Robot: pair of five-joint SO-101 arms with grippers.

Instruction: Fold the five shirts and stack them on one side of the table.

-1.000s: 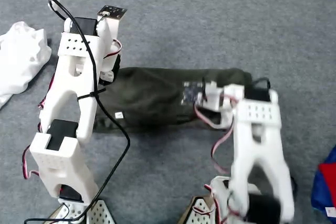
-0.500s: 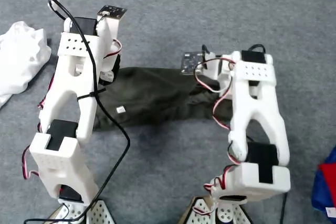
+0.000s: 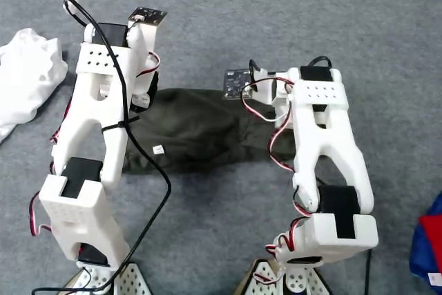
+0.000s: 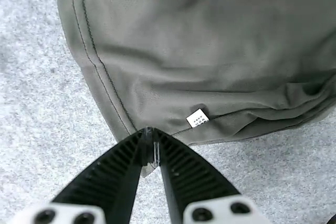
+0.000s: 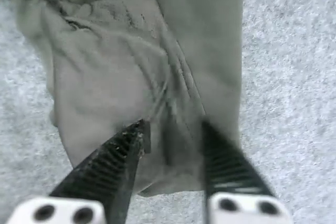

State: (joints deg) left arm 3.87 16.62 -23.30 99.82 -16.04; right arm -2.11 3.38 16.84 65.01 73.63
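From above, the green shirt [image 3: 200, 126] lies on the grey desk [image 3: 221, 32], folded into a long band. Its long side runs across from the left arm [image 3: 103, 101] to the right arm [image 3: 318, 122]. A small white tag [image 3: 158, 149] sits on the shirt near the left arm. Any writing on it is too small to read. A white shirt [image 3: 27, 74] lies in a heap on the other side of the left arm, well apart from the green one. A blue and red shirt [image 3: 428, 240] lies at the desk's edge, past the right arm.

From the left wrist, the left pincer [image 4: 149, 140] is shut and empty above a corner of the green shirt, right over its stitched edge. The white tag lies just past the pincer's tips. It has tiny marks that cannot be read. The stitched hem runs away from the tips.

From the right wrist, the right pincer [image 5: 170, 127] is released, with its jaws apart. It hangs over the other end of the green shirt. Wrinkled cloth lies between the jaws and ahead of them.
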